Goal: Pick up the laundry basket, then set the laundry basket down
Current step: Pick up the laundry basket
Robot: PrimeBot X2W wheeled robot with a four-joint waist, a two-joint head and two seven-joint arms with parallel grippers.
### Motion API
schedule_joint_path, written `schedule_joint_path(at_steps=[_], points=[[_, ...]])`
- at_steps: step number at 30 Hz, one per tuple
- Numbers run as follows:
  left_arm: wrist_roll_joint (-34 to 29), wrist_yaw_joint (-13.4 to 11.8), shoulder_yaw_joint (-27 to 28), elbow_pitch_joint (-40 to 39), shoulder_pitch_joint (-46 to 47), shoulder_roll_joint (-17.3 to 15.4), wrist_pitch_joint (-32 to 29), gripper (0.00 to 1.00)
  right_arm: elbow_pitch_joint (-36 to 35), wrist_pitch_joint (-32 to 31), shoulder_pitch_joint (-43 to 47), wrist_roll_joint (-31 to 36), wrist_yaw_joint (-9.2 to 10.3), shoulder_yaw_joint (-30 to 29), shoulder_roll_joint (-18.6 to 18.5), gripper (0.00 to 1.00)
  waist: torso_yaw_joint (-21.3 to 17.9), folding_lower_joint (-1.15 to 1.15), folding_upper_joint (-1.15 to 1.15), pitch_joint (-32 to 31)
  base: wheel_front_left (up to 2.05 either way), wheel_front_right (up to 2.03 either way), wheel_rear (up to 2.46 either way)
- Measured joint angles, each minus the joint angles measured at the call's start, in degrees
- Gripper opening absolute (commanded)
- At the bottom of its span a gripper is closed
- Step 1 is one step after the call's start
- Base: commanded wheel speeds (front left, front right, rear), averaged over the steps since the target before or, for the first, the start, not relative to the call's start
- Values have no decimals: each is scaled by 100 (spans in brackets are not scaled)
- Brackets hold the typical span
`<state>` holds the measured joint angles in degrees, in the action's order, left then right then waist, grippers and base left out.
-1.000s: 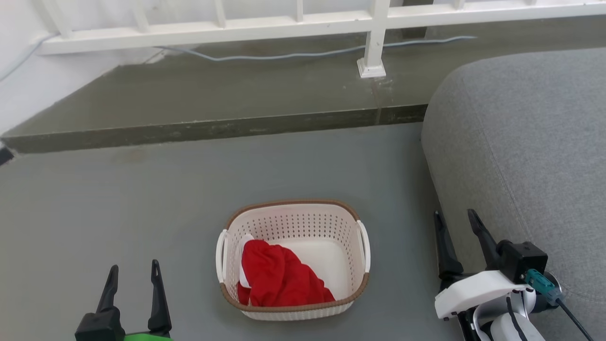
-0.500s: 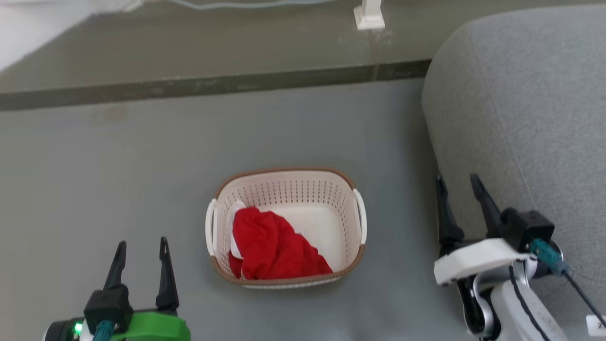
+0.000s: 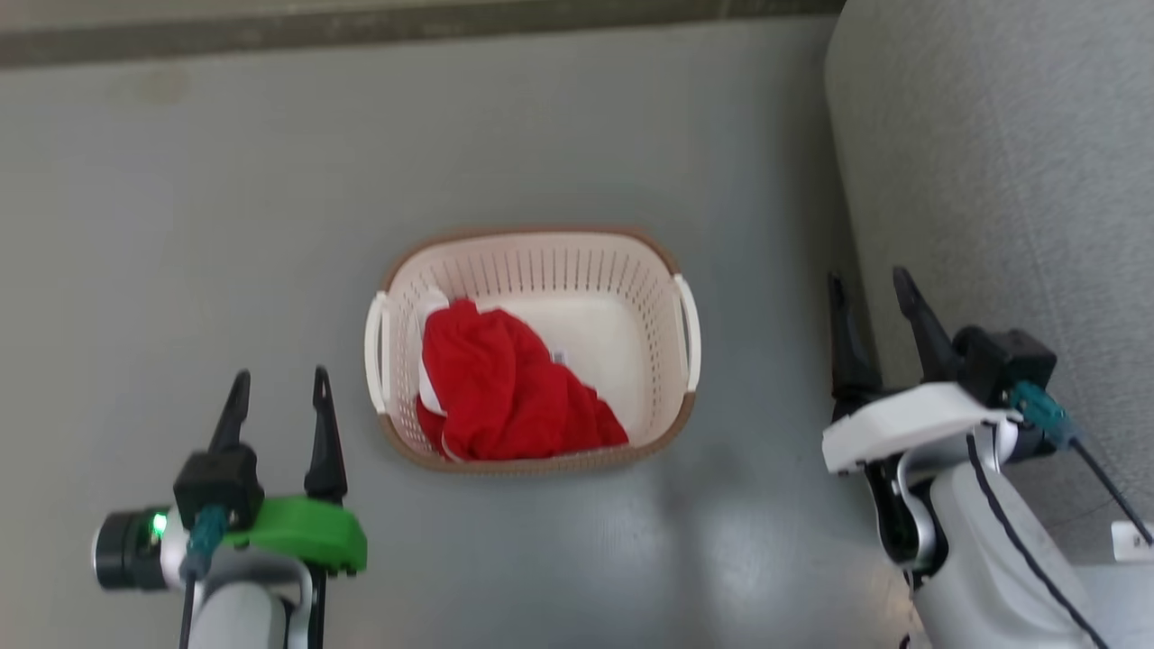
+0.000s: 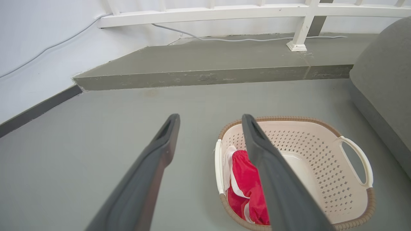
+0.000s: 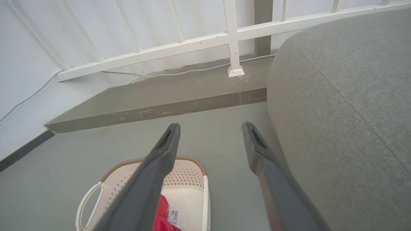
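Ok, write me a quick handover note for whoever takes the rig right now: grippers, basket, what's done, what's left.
Left gripper: open, empty, off the basket's left side, not touching it.
Right gripper: open, empty, between the basket and the grey cushioned seat.
Laundry basket: upright on the floor between the two grippers, with a red garment inside.
Done: nothing gripped, basket not lifted.
Left: take the side handles, lift, then set it down.
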<state>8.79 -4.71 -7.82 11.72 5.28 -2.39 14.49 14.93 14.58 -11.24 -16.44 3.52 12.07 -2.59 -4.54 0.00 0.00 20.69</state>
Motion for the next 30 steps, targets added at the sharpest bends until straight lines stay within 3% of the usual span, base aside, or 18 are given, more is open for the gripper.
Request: schedule_joint_path(at_steps=[15,30], points=[[-5,222,-272,1220,1447,24,-91,100,1114,0,-1186,180,-5,-64,-33,100,118,0,0,1304,0,0,0],[-2,404,-579,1937,2813,70,-137,100,1969,0,-2460,162,-67,149,-77,100,278,1,0,2453,0,0,0]])
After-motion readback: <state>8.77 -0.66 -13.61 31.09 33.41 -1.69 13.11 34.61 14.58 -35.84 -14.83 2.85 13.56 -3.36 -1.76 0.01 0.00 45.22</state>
